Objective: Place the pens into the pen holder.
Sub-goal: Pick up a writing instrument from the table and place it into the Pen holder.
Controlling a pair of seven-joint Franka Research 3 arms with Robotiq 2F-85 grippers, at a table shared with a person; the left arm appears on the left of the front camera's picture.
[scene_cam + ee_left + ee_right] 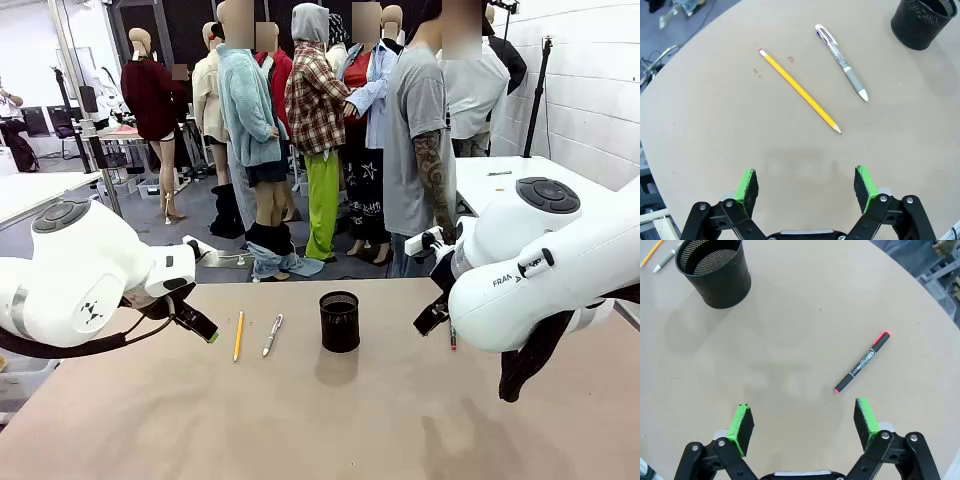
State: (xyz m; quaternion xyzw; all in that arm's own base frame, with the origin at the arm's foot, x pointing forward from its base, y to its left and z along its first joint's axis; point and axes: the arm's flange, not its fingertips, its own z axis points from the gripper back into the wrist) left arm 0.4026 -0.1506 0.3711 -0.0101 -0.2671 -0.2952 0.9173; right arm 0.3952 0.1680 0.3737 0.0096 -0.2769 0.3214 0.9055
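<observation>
Front view: found the left arm bent in low from the left, left fingers angled down toward the surface, just beside the yellow pencil. Found the right arm reaching in from the right, right fingers near the dark pen with red end. Read "FRA" on the right arm's white shell, rest cut off. Saw the silver-white pen between pencil and pen holder, which stood upright mid-surface, with bare room nearer the camera.

Left wrist view: saw left fingers spread wide, gripping nothing, over bare surface. Saw the pencil and silver-white pen lying apart ahead, holder at top right, curved surface edge at upper left.

Right wrist view: saw right fingers spread wide, empty. Saw the dark pen lying just ahead, its white barrel print too small to read. Placed the holder well apart at upper left, surface edge at upper right.
</observation>
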